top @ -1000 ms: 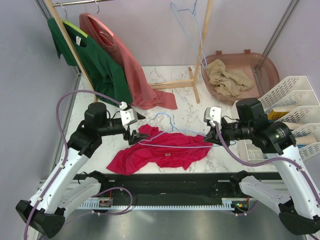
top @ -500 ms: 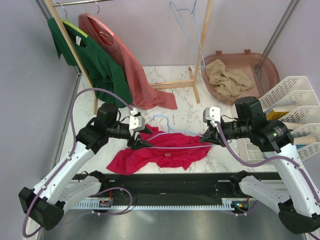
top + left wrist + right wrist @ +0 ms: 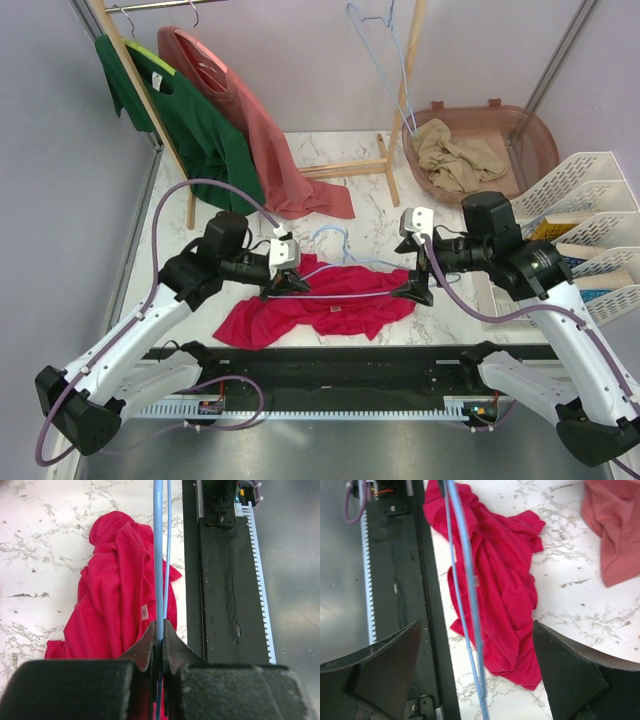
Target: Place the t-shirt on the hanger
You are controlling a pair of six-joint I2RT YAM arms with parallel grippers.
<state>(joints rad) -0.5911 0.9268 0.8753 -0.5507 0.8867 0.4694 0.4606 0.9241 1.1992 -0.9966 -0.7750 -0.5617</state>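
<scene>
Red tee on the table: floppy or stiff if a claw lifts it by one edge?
Probably floppy: the t-shirt lies crumpled in soft folds, so it should sag from a single pinch. Likely light, since the fabric looks thin. Pushed across the table, it would probably bunch rather than slide whole.

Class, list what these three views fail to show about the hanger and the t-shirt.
Left wrist: the hanger runs off the top edge; the left gripper covers its gripped end.
Right wrist: the hanger blurs low down and leaves the bottom edge.
Top external: the t-shirt lies crumpled; folds hide its neck opening.
</scene>
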